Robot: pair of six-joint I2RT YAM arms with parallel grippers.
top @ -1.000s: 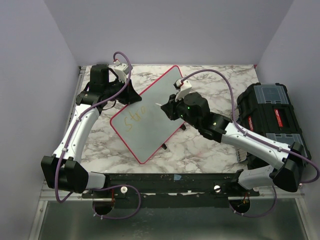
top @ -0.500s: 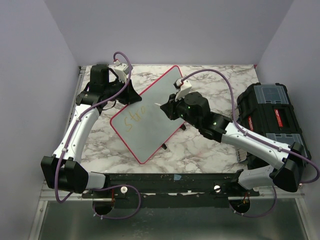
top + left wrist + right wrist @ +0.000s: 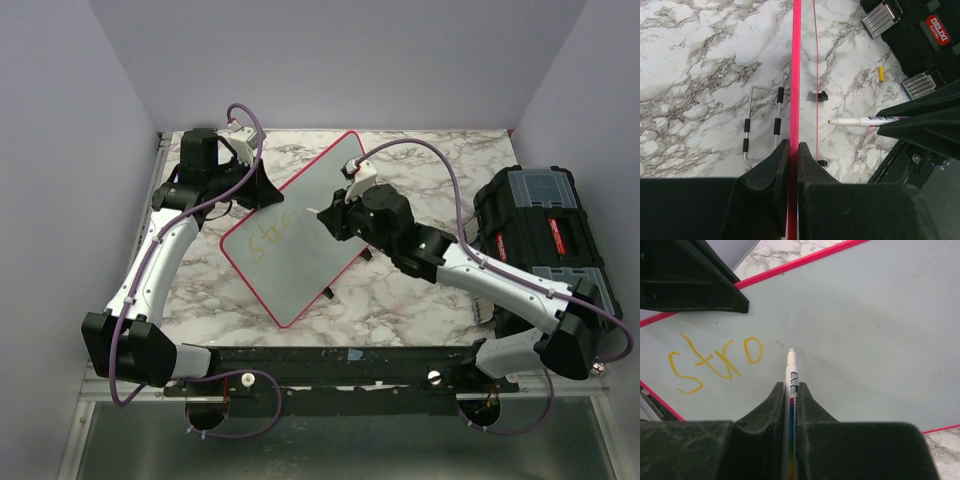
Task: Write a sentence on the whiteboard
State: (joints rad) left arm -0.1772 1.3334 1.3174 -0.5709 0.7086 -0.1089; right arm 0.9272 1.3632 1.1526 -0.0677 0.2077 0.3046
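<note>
Writing is midway: left fingers (image 3: 771, 167) clamp the whiteboard (image 3: 300, 270) by its rim, right fingers (image 3: 767, 407) pinch the marker (image 3: 790, 371), whose tip should next extend the sentence (image 3: 715, 360) just right of "stro".

A white marble tabletop (image 3: 400, 300) with grey veins fills the middle of the top view, enclosed by plain lavender walls (image 3: 60, 150). At the right edge sits a black toolbox (image 3: 545, 235) with red labels. In the left wrist view its silver latches (image 3: 880, 17) show upper right, a small yellow piece (image 3: 880, 73) lies on the marble just below them, and a bent wire stand (image 3: 762, 122) with black sleeves lies centre left.
</note>
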